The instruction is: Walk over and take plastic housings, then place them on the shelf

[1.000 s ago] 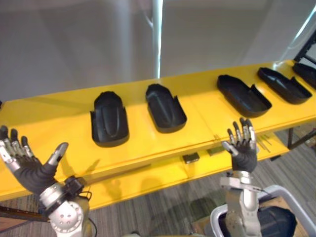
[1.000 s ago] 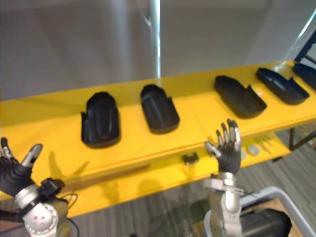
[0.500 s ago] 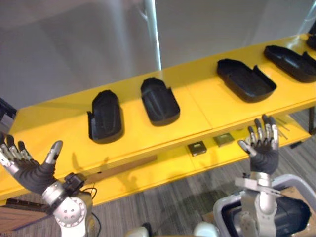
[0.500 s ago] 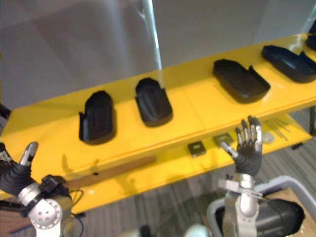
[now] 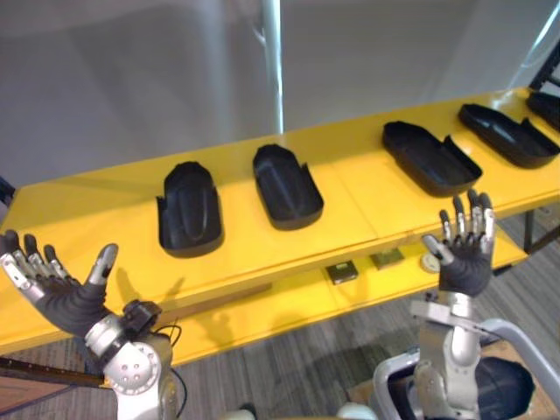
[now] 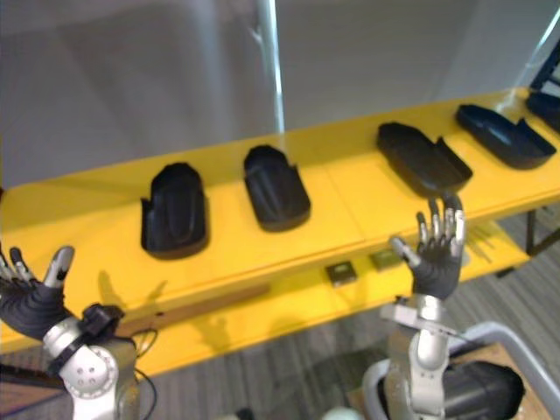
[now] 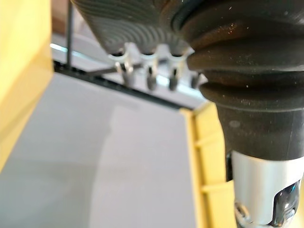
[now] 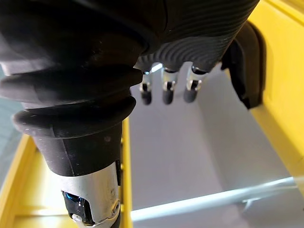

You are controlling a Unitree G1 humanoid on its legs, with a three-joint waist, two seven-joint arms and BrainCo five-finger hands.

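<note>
In the left eye view, the left hand [image 5: 54, 293] is raised palm-up at the lower left, spread open and relaxed with the thumb apart, holding nothing. The right hand [image 5: 464, 255] stands upright at the right, open and empty too. Both are on the near side of the yellow shelf [image 5: 96, 214] and touch none of the black plastic housings on its top. The leftmost housing [image 5: 190, 210] and the second housing [image 5: 287, 186] lie just beside each other near the middle. The third housing [image 5: 430, 157] and the fourth housing [image 5: 507, 136] lie further right, with a dark piece of another one [image 5: 547, 103] at the far right edge. Below the front edge, a lower ledge [image 5: 262, 306] carries two small square parts [image 5: 342, 272] side by side. A grey wall [image 5: 131, 79] rises behind. The right eye view shows the same row, with the right hand's tips just below the third housing. In the left wrist view, the left hand's fingers [image 7: 149, 78] reach straight out past the ribbed cover with nothing in them, against the grey wall and yellow edges. In the right wrist view, the right hand's fingers [image 8: 165, 90] are likewise straight and empty. One of the housings [image 8: 249, 61] rests on the yellow surface beyond them, untouched; which one, I cannot tell.
</note>
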